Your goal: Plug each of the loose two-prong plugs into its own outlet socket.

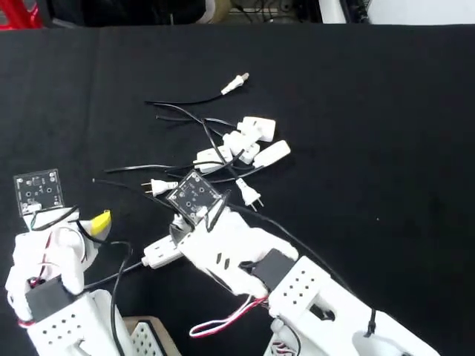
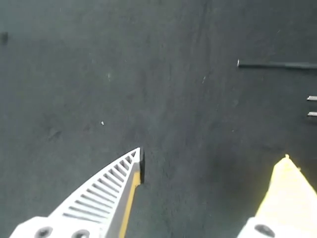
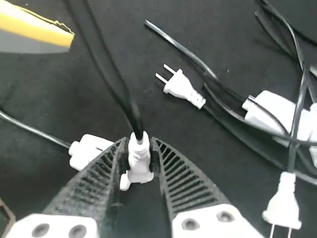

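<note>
We see our right pincer pinching a white two-prong plug between its ribbed fingers. The plug's black cable leads straight away from the fingertips over the black cloth. What looks like a white outlet socket lies just beside one finger, which stands between it and the held plug. Ahead of this pincer a loose plug rests with its prongs bare, and farther off we find more white sockets tangled in cables. Another plug lies near the other finger. Our left pincer is spread wide above the cloth. Beyond its yellow finger, two prongs and a cable end show.
</note>
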